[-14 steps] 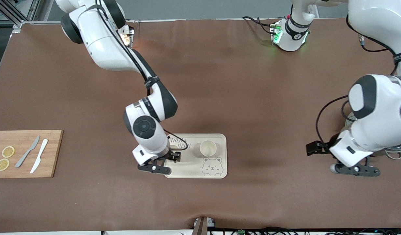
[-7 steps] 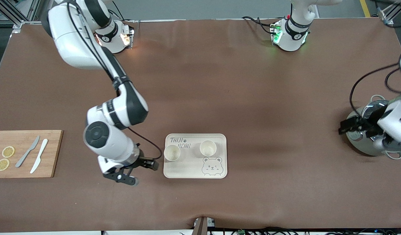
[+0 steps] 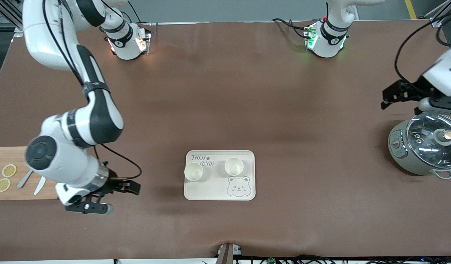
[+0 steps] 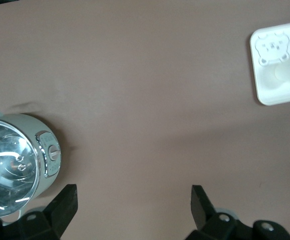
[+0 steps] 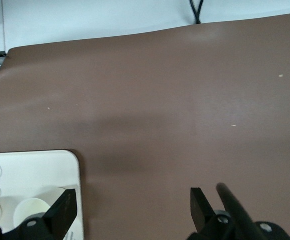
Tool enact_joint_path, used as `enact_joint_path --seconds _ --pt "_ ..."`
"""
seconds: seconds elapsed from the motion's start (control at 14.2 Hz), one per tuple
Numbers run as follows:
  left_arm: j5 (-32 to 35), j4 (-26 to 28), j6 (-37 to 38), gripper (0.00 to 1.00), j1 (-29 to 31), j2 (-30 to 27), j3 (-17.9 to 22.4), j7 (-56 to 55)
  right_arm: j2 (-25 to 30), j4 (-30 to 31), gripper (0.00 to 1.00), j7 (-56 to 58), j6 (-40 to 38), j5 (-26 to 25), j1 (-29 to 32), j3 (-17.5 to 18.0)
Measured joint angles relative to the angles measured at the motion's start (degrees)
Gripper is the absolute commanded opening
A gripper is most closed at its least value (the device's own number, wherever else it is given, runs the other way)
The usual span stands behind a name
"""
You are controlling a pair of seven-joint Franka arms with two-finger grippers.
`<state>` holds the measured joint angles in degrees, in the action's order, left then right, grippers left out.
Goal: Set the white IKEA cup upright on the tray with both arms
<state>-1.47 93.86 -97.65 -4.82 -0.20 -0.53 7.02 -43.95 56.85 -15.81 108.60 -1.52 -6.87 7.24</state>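
Note:
The cream bear tray point(image 3: 214, 191) lies near the table's middle. Two white cups stand upright on it, one point(image 3: 193, 171) toward the right arm's end and one point(image 3: 233, 166) beside it. My right gripper point(image 3: 131, 187) is open and empty over bare table between the cutting board and the tray. My left gripper point(image 3: 389, 96) is open and empty over the table at the left arm's end, beside the pot. In the right wrist view the tray point(image 5: 29, 167) and a cup point(image 5: 32, 212) show beside the open gripper point(image 5: 132, 210). In the left wrist view the tray point(image 4: 280, 95) shows far from the open gripper point(image 4: 133, 205).
A wooden cutting board point(image 3: 12, 154) with lemon slices point(image 3: 9, 170) and two knives lies at the right arm's end, partly under the right arm. A grey cooker pot with a glass lid point(image 3: 425, 148) stands at the left arm's end and shows in the left wrist view point(image 4: 14, 165).
My right gripper has drawn away from the tray toward the cutting board, leaving a cup upright there. My left gripper has moved off the pot toward its base.

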Motion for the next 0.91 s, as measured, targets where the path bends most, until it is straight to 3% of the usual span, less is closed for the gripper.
enact_joint_path --seconds 0.28,0.7,0.91 --pt "0.3 0.6 -0.2 1.0 0.1 0.1 -1.8 -1.4 3.5 2.9 1.0 1.9 -3.4 0.0 3.5 0.0" --pt "0.3 0.5 -0.6 1.0 0.2 0.2 -2.2 -3.1 17.5 25.1 1.0 3.1 6.1 0.0 7.0 0.0" --pt "0.3 0.5 -0.6 1.0 0.2 0.5 -2.2 -3.1 23.4 31.3 1.0 4.5 6.4 0.0 8.7 0.0"
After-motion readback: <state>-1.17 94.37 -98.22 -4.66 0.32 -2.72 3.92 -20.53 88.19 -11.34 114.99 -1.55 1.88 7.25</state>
